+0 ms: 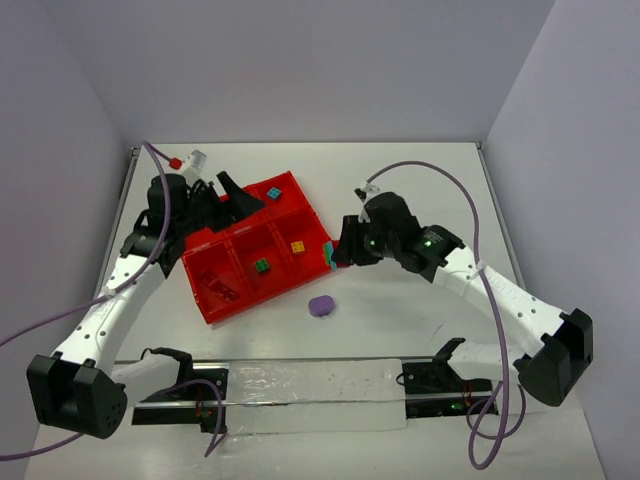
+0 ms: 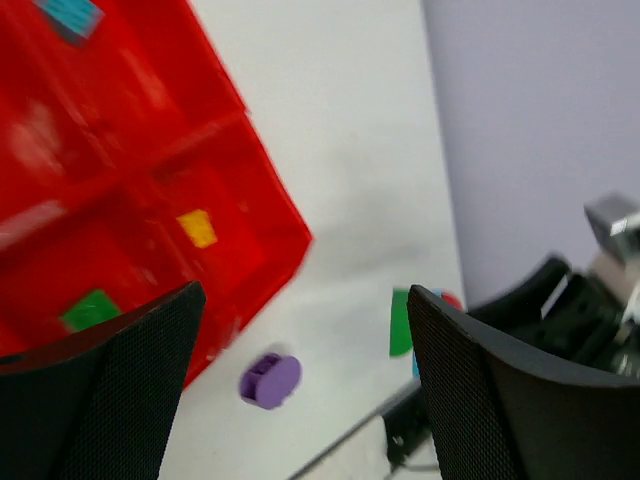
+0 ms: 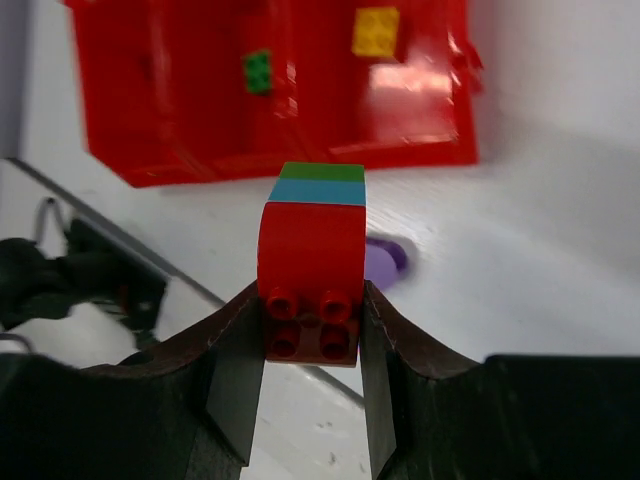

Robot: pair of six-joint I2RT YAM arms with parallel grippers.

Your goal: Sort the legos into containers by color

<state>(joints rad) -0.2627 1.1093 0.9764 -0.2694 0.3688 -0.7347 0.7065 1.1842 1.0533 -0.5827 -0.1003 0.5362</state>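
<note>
Roughly, the sort looks past halfway. At left, the left gripper [image 1: 238,195] hangs over the far-left part of the tray [image 1: 196,272], fingers wide apart and holding nothing. In the tray, each colour has its own compartment:

- red bricks [image 1: 222,290] near-left
- a green brick [image 1: 261,266] near-middle
- a yellow brick [image 1: 297,246] near-right
- a teal brick [image 1: 272,193] far-right

Two things are left. A purple brick [image 1: 322,305] lies on the table [image 1: 400,330] just in front of the tray, and a stack [image 3: 310,270] of red, teal and green layers is not yet sorted. The right gripper [image 3: 311,297] is clamped on that stack, just beside the tray's right edge. By my judgement, it needs pulling apart before its colours can go to separate compartments.
</note>
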